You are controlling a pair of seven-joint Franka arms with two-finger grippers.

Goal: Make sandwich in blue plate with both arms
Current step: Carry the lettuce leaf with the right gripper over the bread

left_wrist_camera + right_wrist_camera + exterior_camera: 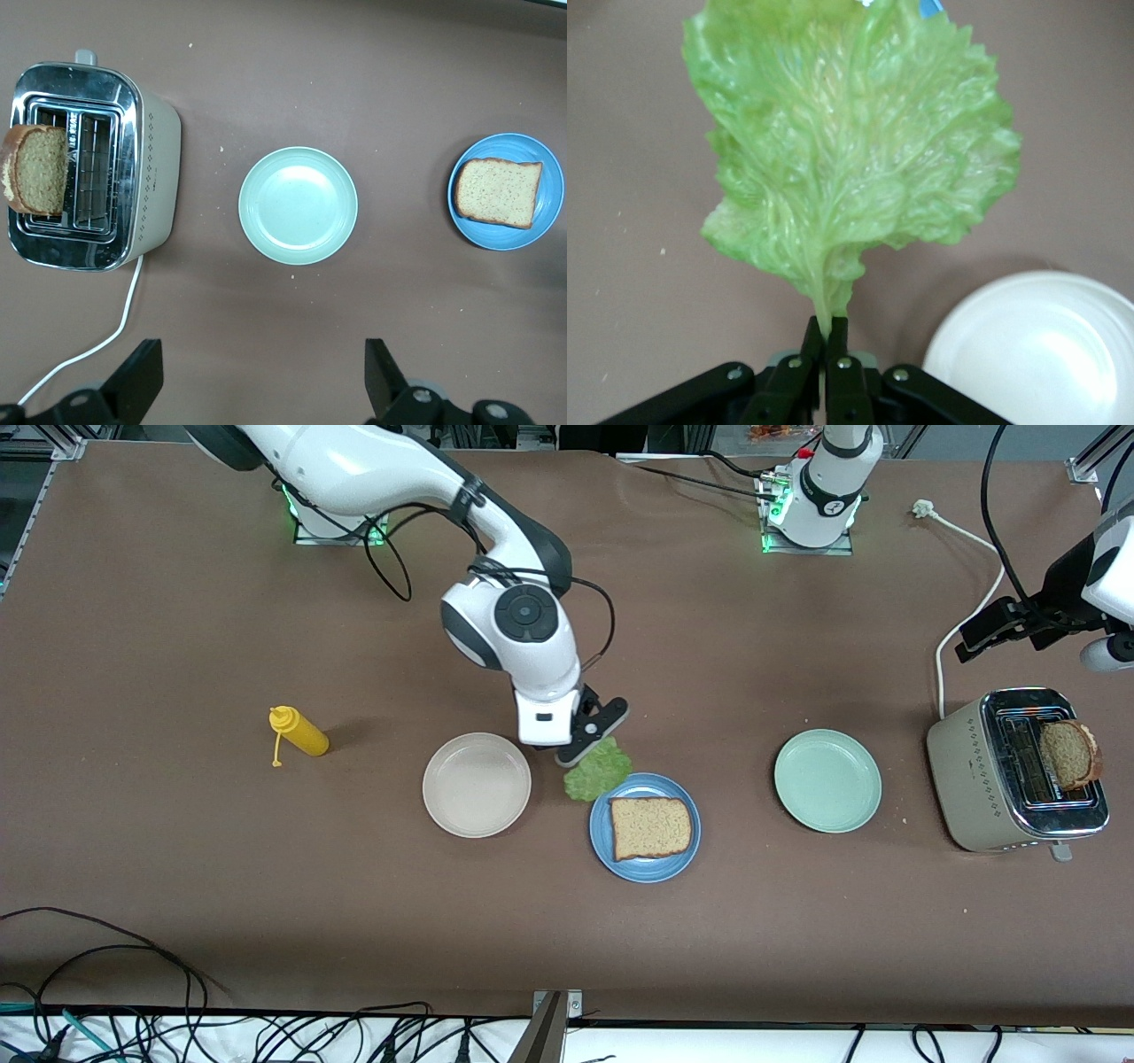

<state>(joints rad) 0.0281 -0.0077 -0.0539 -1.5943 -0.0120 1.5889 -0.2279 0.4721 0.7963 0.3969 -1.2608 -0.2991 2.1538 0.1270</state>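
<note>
Round blue plate (601, 840) holds one brown bread slice (650, 827); right pincer (825, 338) clamped on crinkly green lettuce leaf (850, 150), left pincer (264, 382) apart, beige (477, 785) and pale green plate (827, 780) empty.

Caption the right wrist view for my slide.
Right gripper pinching a crinkly green lettuce leaf by its stem above the brown table, beside a round beige plate.

bread slice (650, 827) on plate (602, 841), second slice (1069, 755) in toaster (974, 779)

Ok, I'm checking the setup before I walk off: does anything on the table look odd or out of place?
No: the second bread slice sits upright in a toaster slot, sticking out of the top. The right hand pinches the lettuce leaf by its stem; nothing looks spilled.
</note>
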